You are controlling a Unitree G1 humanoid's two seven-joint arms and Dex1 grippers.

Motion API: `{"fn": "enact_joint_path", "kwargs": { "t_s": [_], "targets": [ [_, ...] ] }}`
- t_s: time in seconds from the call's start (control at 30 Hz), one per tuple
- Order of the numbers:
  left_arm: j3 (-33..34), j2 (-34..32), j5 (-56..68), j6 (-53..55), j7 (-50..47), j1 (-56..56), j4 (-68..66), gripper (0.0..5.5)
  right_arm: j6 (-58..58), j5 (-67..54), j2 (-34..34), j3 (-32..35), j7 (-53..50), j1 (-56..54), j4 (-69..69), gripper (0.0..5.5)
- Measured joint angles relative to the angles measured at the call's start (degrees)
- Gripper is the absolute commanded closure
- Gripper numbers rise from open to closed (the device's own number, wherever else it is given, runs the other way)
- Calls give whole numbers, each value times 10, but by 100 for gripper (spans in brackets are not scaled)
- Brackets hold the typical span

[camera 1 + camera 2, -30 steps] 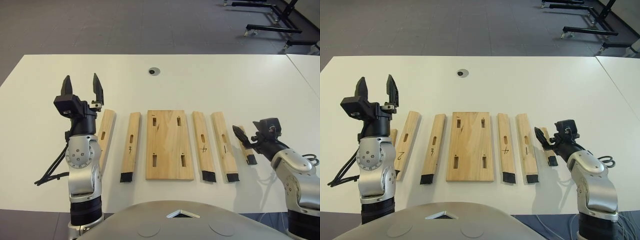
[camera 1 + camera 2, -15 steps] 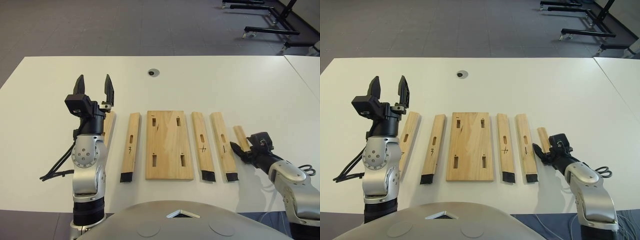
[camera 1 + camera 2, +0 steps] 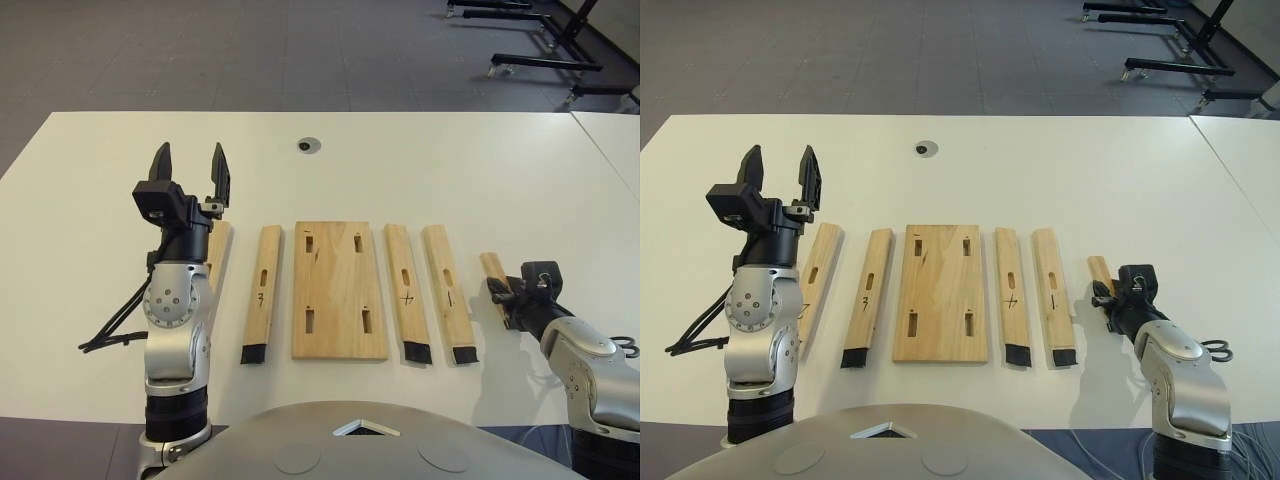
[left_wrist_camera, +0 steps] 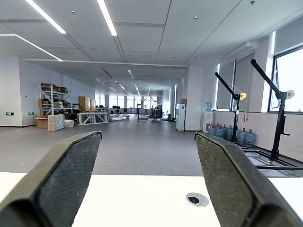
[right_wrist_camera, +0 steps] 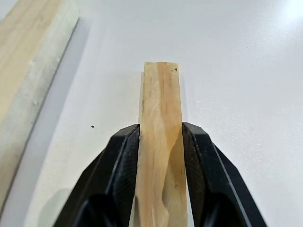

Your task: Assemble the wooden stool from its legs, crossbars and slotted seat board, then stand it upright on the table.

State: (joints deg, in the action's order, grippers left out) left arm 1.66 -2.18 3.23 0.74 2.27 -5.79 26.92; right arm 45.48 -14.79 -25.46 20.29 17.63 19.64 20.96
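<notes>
1. Left eye view: on the white surface (image 3: 450, 170) we see the slotted seat board (image 3: 339, 290) lying flat in the middle, with two legs on each side, all running lengthwise away from us.
   - To its left lie the leg marked 3 (image 3: 262, 290) and the outermost leg (image 3: 214, 255), which is partly hidden behind the left arm.
   - To its right lie the leg marked with a cross (image 3: 405, 290) and the leg marked 1 (image 3: 447, 290).
   - The left gripper (image 3: 187, 172) is raised above the surface and points up, its fingers spread apart and holding nothing.
   - The right gripper (image 3: 500, 291) sits low, to the right of the leg marked 1, clamped on a short crossbar (image 3: 491, 267) whose far end juts out past the fingers.
   - A round cable grommet (image 3: 308, 145) is set in the far part of the surface.
2. Right eye view: the crossbar lies near the leg marked 1 but apart from it, with bare surface between them. Black metal frames (image 3: 1160, 65) stand on the floor behind.
3. Left wrist view: the left gripper's two dark fingers (image 4: 57, 184) stand wide apart with nothing between them. Beyond them we see the surface, the grommet and a long hall.
4. Right wrist view: the right gripper's fingers (image 5: 120, 161) press on both long sides of the crossbar. We cannot tell whether the crossbar touches the surface. A leg lies just beside it, apart.
</notes>
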Motion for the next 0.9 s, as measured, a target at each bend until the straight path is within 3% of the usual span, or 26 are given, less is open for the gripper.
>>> {"fn": "enact_joint_path", "kwargs": {
  "t_s": [0.1, 0.2, 0.37, 0.63, 0.73, 0.9],
  "targets": [
    [14, -10, 4, 1, 1, 18, -11, 189, -46, 2, 18, -21, 1, -49, -40, 420],
    [22, -13, 16, 2, 11, 48, -34, 189, -125, 12, 75, -75, -17, -207, -119, 420],
    [30, -39, 62, 10, 71, 167, -138, 189, -322, 13, 182, -110, -58, -467, -277, 420],
    [1, -42, 76, 1, 134, 251, -234, 189, -457, 14, 271, -171, -33, -458, -333, 420],
    [-3, -30, 98, 7, 139, 259, -235, 189, -474, 25, 269, -189, -18, -447, -327, 420],
    [10, -23, 226, 129, 189, 268, -220, 189, -523, 64, 217, -221, 26, -427, -307, 420]
  ]
}}
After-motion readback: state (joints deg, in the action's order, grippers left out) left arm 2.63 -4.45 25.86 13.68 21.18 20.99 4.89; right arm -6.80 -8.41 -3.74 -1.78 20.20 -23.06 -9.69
